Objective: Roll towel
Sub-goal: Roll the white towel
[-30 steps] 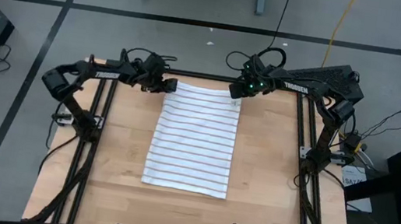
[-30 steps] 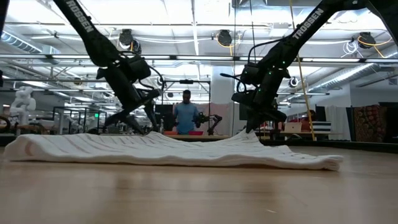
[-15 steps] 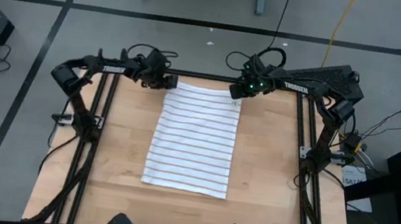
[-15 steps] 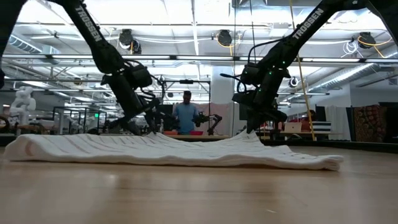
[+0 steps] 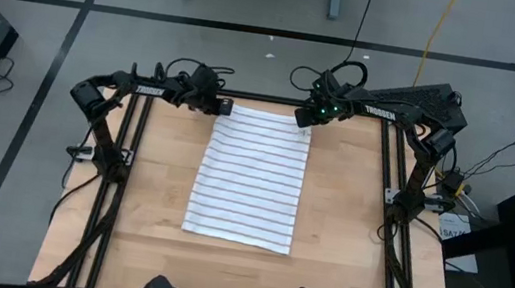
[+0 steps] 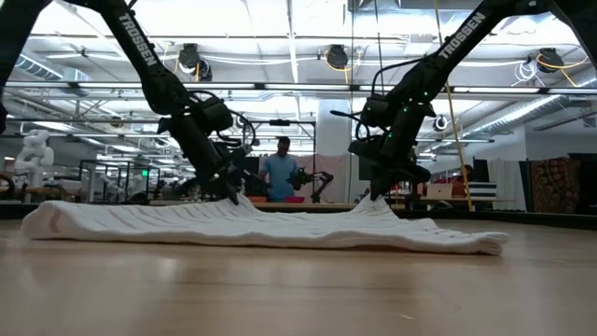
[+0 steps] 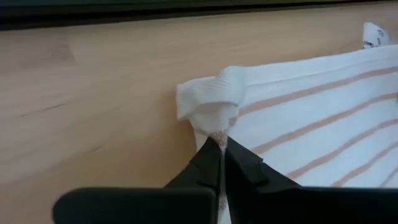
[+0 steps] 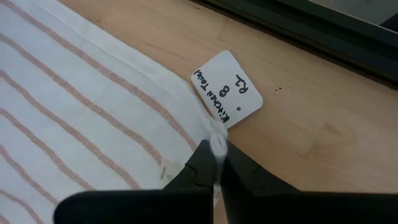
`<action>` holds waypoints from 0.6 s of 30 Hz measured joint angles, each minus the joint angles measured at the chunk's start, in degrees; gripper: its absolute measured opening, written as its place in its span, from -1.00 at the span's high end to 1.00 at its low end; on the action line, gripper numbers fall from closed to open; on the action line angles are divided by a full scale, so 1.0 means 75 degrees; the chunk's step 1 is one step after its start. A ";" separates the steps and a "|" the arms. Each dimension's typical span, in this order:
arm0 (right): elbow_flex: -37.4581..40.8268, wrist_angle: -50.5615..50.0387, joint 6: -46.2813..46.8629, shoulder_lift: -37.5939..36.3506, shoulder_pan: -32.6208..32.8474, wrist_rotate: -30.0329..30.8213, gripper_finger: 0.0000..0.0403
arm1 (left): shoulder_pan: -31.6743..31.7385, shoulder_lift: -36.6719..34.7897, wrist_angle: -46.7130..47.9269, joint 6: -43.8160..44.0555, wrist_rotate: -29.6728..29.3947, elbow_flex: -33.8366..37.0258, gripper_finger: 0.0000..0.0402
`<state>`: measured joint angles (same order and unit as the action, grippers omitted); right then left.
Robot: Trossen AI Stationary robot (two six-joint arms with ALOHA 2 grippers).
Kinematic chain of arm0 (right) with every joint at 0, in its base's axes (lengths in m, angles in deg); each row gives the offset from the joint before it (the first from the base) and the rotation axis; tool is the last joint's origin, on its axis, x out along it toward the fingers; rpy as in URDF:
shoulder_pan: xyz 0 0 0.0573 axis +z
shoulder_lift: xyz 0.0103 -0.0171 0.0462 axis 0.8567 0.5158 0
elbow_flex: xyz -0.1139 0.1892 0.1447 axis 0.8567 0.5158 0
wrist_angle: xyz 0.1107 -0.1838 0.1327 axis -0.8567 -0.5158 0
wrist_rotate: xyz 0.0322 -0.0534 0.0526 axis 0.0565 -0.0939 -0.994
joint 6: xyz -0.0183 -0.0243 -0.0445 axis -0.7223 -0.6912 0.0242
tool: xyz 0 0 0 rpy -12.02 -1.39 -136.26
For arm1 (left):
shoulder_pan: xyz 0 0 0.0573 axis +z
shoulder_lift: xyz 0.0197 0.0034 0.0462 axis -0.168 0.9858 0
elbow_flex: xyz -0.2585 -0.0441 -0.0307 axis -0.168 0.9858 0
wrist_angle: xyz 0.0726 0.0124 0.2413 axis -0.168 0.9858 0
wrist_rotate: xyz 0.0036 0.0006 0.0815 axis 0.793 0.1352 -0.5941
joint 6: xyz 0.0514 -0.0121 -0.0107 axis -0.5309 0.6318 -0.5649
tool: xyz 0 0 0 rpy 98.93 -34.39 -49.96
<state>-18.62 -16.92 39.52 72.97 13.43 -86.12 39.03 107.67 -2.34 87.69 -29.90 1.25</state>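
— Where was the left claw (image 7: 219, 144)?
— Clenched on the far left corner of the towel (image 5: 251, 176), the cloth bunched into a small knot just past its tips. A second earlier it stood spread beside that corner, not gripping.
— And the right claw (image 8: 216, 157)?
— Pinching the far right corner, right beside the white tag (image 8: 226, 88); it had not moved.
— The towel itself?
— Lying flat on the counter (image 5: 155, 190), stripes running across, its near edge free. Between the two claws the far edge had lifted slightly.
— Did the views differ?
— From above I saw the whole rectangle. From counter level (image 6: 270, 227) it was a low rumpled strip, with a person (image 6: 279, 172) standing far behind. Only the wrist cameras showed handwriting on the tag.
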 joint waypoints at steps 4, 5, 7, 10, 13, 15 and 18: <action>0.0000 -0.0032 0.0001 0.0000 -0.0023 0.0003 0.98 | 0.0003 0.0000 0.0073 0.0011 0.0008 0.0000 0.94; 0.0000 -0.0072 0.0009 0.0000 -0.0029 0.0003 0.97 | 0.0003 0.0000 0.0098 -0.0040 0.0008 0.0000 0.96; 0.0000 -0.0222 0.0038 0.0000 -0.0060 0.0003 0.91 | 0.0003 0.0000 0.0122 -0.0125 0.0013 0.0000 0.97; -0.0086 -0.0928 -0.0017 0.0000 -0.0170 -0.0015 0.73 | 0.0002 0.0000 0.0159 -0.0420 0.0125 0.0000 0.98; -0.0432 -0.1920 -0.0531 0.0000 -0.0317 -0.0012 0.49 | -0.0039 0.0000 0.0158 -0.0732 0.0296 0.0000 0.98; -0.0705 -0.2564 -0.0996 0.0000 -0.0401 -0.0019 0.34 | -0.0095 0.0000 0.0155 -0.0855 0.0384 0.0000 0.98; -0.1183 -0.3197 -0.1728 0.0000 -0.0484 -0.0212 0.12 | -0.0208 0.0000 0.0164 -0.0868 0.0598 -0.0013 0.98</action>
<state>-27.50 -40.90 26.56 72.97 9.80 -87.71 37.47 107.67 -1.11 81.18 -25.42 1.16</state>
